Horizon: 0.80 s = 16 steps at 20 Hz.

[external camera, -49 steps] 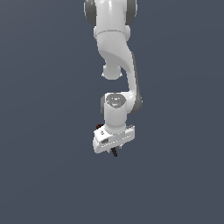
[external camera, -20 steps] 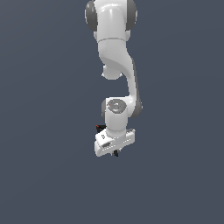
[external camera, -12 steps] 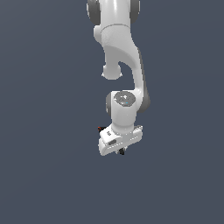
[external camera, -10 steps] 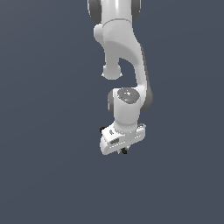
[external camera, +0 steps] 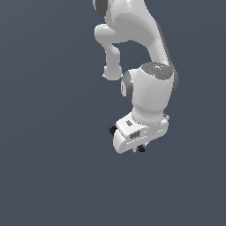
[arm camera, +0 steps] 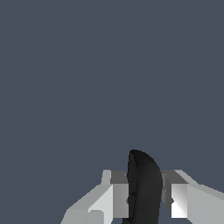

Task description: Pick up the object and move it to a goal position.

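Note:
The white arm hangs down in the middle of the exterior view, and its hand covers most of my gripper (external camera: 140, 148). In the wrist view the gripper (arm camera: 144, 199) is shut on the black spring clamp (arm camera: 143, 188), which stands between the two grey fingers (arm camera: 117, 197). In the exterior view only small parts of the clamp (external camera: 113, 129) show: a black bit with a tiny red tip at the hand's left side and a dark bit under the hand. The clamp is held in the air.
Only a plain dark grey-blue background shows around the arm in both views. No other object, table edge or marker is in sight.
The hand with the clamp has moved to the exterior view's right and a little up, has turned, and now looks larger in the picture. The grip stays shut.

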{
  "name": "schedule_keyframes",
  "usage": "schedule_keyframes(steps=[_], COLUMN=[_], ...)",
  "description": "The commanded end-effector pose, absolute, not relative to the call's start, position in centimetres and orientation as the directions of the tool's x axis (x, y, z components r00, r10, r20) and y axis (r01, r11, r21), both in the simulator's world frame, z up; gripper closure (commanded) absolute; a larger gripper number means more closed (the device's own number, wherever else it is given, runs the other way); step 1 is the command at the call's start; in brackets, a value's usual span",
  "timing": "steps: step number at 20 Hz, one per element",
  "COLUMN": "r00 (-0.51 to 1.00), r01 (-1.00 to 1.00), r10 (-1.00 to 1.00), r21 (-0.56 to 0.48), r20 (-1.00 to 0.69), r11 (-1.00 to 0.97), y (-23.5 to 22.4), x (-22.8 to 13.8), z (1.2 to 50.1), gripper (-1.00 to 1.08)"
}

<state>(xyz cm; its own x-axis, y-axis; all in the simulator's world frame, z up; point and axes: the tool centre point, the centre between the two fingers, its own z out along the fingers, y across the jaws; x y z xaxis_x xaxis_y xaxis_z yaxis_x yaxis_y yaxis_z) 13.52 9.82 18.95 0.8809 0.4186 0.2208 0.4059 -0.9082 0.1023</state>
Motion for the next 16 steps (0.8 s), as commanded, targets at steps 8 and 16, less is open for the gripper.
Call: schedule_keyframes(steps=[8, 16], r00=[0.881, 0.881], r01=[0.405, 0.405], r10=[0.418, 0.418], r21=[0.103, 0.103], r20=[0.223, 0.223], r11=[-0.908, -0.908], y=[13.1, 14.0], x=[15.2, 15.9], z=[25.7, 27.7], gripper=[1.08, 1.08])
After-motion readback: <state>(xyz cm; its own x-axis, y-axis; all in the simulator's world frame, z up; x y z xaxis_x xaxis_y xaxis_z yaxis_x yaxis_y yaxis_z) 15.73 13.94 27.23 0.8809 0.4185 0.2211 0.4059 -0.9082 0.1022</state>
